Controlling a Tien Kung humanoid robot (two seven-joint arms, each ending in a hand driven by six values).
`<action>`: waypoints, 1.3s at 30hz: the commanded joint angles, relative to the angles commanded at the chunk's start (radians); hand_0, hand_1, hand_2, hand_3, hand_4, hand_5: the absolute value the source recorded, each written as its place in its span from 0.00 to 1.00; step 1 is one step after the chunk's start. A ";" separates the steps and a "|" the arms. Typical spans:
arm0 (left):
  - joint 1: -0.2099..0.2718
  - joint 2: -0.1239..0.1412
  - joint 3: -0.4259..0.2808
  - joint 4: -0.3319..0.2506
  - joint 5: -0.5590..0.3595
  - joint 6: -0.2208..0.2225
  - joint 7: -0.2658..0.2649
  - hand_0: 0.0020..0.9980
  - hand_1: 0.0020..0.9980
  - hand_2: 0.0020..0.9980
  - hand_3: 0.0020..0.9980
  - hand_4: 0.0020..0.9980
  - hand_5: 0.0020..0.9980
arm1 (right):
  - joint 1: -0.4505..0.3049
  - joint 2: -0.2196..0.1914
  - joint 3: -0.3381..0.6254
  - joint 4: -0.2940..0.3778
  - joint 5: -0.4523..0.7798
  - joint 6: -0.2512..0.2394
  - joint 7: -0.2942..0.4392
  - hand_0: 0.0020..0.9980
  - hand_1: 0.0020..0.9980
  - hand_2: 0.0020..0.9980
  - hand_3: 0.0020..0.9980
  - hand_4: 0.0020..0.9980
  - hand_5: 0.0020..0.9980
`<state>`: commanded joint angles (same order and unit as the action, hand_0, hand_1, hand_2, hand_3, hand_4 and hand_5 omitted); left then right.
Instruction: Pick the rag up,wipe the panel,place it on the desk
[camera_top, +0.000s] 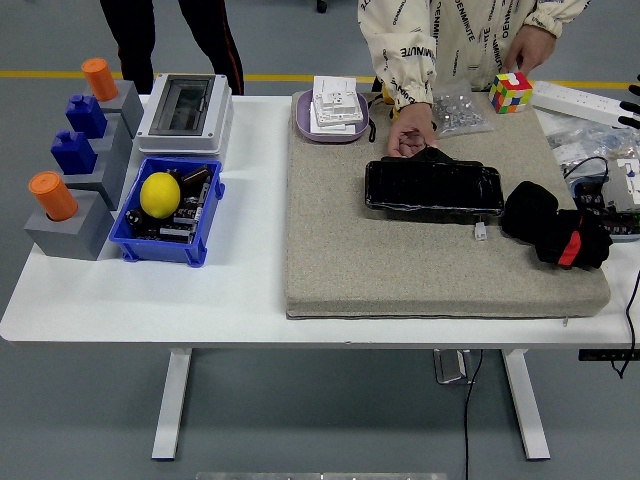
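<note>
A glossy black panel (432, 188) lies flat on the beige mat (340, 250). A person at the far side rests one hand (410, 133) on a black piece (432, 156) at the panel's far edge. The person's other hand (530, 47) is by a colour cube (510, 91). A glove-like thing (572, 243), black with a red stripe, lies at the mat's right edge, right of the panel. A dark rounded lump (527, 207), possibly the rag, sits against it. My right hand does not hold it. My left arm is out of view.
A blue bin (205, 215) with a yellow lemon (159, 194) stands at the left, with grey blocks (70, 225) carrying orange and blue pegs beside it. Behind it is a grey box (185, 105). A purple tray (300, 112), a bag of parts (458, 107) and cables (605, 165) lie at the back and right.
</note>
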<state>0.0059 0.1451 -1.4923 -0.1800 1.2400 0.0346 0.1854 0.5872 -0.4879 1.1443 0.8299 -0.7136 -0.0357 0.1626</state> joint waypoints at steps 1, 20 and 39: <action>0.000 0.000 0.000 0.000 0.000 0.000 0.000 0.64 0.69 0.74 0.56 0.60 0.47 | 0.000 0.000 -0.001 0.000 -0.007 -0.001 0.000 0.71 0.67 0.75 0.71 1.00 0.64; -0.002 -0.002 -0.007 0.000 0.003 0.001 0.000 0.64 0.69 0.74 0.56 0.60 0.47 | 0.016 -0.019 -0.038 -0.023 -0.552 -0.063 -0.042 0.73 0.68 0.76 0.74 1.00 0.61; -0.003 -0.003 -0.008 0.000 0.003 0.001 0.000 0.65 0.69 0.74 0.56 0.60 0.47 | 0.028 -0.026 -0.079 -0.011 -0.797 -0.083 -0.068 0.74 0.69 0.76 0.75 1.00 0.61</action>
<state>0.0030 0.1423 -1.5005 -0.1800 1.2431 0.0355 0.1851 0.6156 -0.5135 1.0650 0.8194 -1.5102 -0.1191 0.0948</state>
